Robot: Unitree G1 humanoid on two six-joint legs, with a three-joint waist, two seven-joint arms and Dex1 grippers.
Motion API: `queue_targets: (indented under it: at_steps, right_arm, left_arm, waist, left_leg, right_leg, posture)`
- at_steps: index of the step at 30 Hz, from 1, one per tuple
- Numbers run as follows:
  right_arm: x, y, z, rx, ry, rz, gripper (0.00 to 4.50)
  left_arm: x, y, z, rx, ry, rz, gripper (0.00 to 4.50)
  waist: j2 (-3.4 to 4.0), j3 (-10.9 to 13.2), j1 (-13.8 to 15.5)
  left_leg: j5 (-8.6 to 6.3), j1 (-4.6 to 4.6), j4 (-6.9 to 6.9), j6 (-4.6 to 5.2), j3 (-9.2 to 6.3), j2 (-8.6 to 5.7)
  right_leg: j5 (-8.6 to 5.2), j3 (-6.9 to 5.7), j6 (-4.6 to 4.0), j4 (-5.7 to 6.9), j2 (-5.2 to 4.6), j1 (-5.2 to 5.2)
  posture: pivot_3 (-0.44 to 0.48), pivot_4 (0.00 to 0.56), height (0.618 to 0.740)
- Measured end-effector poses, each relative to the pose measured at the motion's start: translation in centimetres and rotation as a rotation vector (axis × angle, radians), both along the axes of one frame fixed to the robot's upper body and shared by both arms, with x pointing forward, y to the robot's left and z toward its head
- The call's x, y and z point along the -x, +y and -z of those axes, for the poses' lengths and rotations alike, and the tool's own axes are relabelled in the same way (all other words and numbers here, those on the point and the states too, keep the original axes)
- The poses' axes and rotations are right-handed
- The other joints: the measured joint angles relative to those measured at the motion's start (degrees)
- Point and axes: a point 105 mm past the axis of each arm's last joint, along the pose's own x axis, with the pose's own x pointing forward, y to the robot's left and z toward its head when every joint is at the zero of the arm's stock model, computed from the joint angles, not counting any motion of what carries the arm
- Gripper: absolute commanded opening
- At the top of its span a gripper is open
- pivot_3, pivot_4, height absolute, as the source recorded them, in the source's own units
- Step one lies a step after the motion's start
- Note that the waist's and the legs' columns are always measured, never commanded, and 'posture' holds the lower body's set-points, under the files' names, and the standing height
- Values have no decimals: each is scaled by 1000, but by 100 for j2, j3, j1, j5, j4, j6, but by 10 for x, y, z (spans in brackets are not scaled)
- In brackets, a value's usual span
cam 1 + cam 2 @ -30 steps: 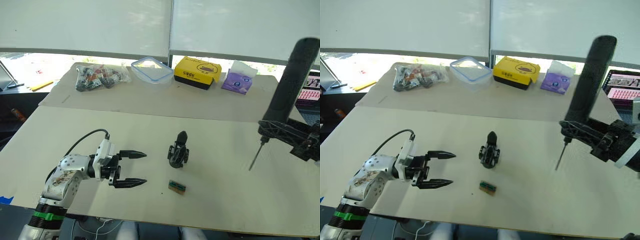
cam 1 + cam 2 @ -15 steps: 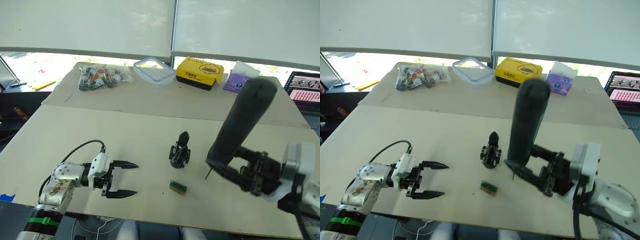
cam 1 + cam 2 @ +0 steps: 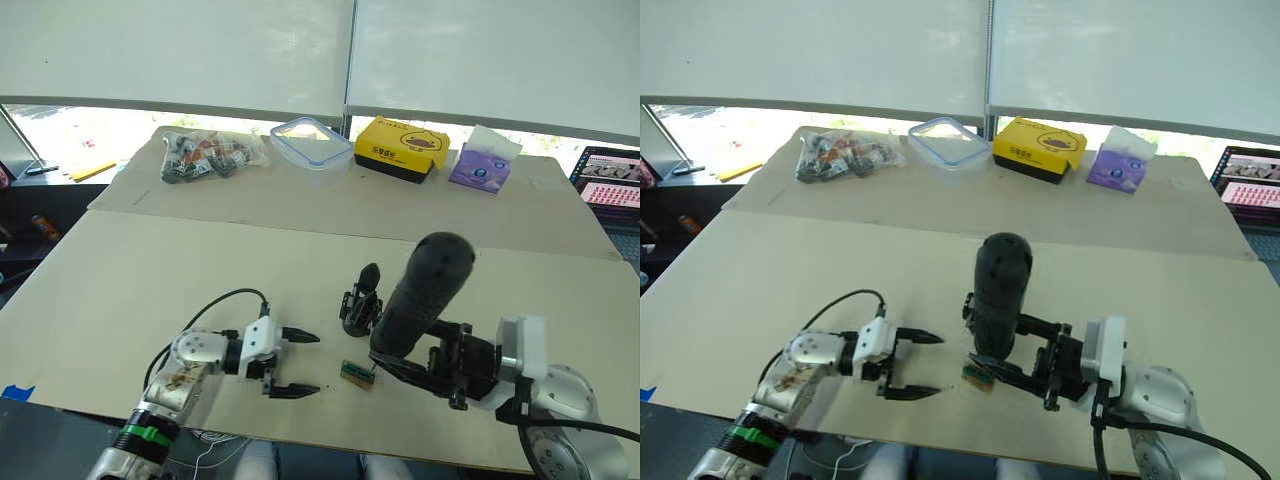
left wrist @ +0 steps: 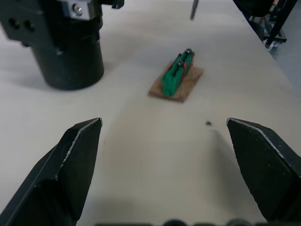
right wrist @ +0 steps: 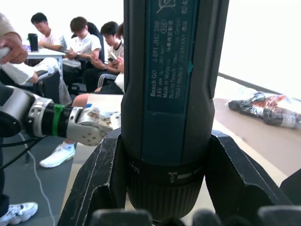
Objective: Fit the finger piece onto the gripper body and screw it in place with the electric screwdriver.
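Note:
The gripper body [image 3: 357, 312] stands on the table's middle, and the pointed finger piece [image 3: 368, 274] rises upright from its top. My right gripper [image 3: 418, 366] is shut on the lower end of the electric screwdriver [image 3: 422, 296], which tilts up just right of the body. Its thin bit [image 4: 194, 9] points down close to the small green-and-brown block [image 3: 354, 374]. My left gripper [image 3: 312, 364] is open, low over the table just left of that block [image 4: 178, 75], with nothing between its fingers [image 4: 70, 165]. The body's base [image 4: 66, 44] lies ahead of it, off to one side.
A tiny dark screw [image 4: 207, 123] lies near the block. Along the far edge sit a bag of parts [image 3: 205, 155], a clear plastic container [image 3: 308, 140], a yellow box [image 3: 398, 148] and a purple tissue pack [image 3: 480, 165]. A laptop [image 3: 610, 185] is at the right. Several people [image 5: 89, 52] sit on the near side of the table.
My right arm swung the screwdriver from the far right in to the table's middle, beside the gripper body. My left gripper moved right toward the green block. The camera shifted slightly.

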Motion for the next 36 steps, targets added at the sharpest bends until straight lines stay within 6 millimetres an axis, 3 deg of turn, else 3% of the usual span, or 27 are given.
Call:
queue_targets:
  at_steps: [10,36]
  right_arm:
    - [-1,0,4,5,9,-5,1913]
    - [-6,2,13,14,33,-5,1913]
  left_arm:
    - [2,-28,-4,-29,30,55,4500]
    - [12,-23,1,-94,54,31,4500]
  waist:
    - [-1,0,-21]
    - [-1,0,-22]
  left_leg:
    - [0,5,1,0,-1,0]
    - [0,7,1,0,-1,0]
  right_leg:
    - [-1,1,1,1,0,6]
    - [-2,1,0,0,0,7]
  posture:
    - [0,150,740]
    - [0,150,740]
